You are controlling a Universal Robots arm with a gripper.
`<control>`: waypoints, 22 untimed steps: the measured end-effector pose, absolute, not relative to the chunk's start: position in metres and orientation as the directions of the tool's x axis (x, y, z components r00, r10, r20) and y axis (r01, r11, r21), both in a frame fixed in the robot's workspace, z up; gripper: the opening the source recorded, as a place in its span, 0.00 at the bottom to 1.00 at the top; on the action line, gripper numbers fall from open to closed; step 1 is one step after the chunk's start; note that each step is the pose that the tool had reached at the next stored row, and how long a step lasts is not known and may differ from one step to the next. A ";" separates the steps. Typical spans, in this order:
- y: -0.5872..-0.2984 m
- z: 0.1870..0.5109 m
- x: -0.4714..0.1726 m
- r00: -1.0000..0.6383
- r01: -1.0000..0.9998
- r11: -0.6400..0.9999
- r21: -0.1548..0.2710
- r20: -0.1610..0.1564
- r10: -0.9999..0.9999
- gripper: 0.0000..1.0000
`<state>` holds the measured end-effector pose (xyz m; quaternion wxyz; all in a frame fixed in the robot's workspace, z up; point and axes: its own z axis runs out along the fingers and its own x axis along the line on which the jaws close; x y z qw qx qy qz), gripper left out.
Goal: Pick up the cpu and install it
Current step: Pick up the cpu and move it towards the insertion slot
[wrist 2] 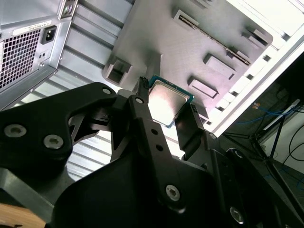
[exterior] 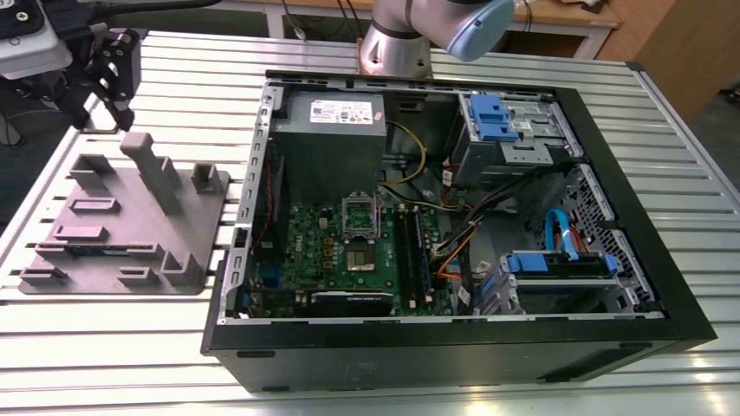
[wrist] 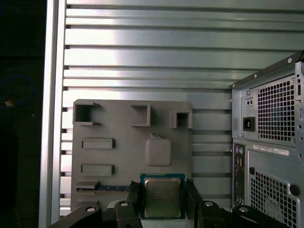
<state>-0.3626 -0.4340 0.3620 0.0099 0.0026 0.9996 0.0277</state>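
one pincer [exterior: 102,114], upper left of the exterior view, gripping the one cpu [wrist: 162,197] over the single grey tray [wrist: 118,156]. one open pc case [exterior: 463,347] nearby.

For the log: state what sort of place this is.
Probably a lab bench for PC assembly: an open computer case on a slotted metal table, a grey tray beside it, the hand holding the cpu.

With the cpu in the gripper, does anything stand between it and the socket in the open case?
The gripper holds the cpu over the grey tray. The case's side wall, on the exterior view's left, rises between there and the motherboard. The socket looks uncovered, its frame lifted; nothing else visible blocks it from above.
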 end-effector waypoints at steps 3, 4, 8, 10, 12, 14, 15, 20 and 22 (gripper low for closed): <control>-0.434 0.362 -0.362 -1.000 0.005 0.998 0.056 -0.020 0.006 0.47; -0.434 0.362 -0.361 -1.000 0.005 0.998 0.055 -0.020 0.006 0.47; -0.434 0.362 -0.361 -1.000 0.005 0.998 0.055 -0.020 0.006 0.47; -0.434 0.362 -0.360 -1.000 0.005 0.998 0.055 -0.020 0.006 0.47; -0.434 0.362 -0.359 -1.000 0.005 0.998 0.055 -0.020 0.006 0.47; -0.434 0.362 -0.358 -1.000 0.005 0.998 0.056 -0.020 0.006 0.47; -0.434 0.362 -0.357 -1.000 0.005 0.998 0.055 -0.020 0.006 0.47; -0.434 0.362 -0.354 -1.000 0.005 0.998 0.055 -0.020 0.006 0.47; -0.434 0.362 -0.353 -1.000 0.005 0.998 0.055 -0.020 0.006 0.47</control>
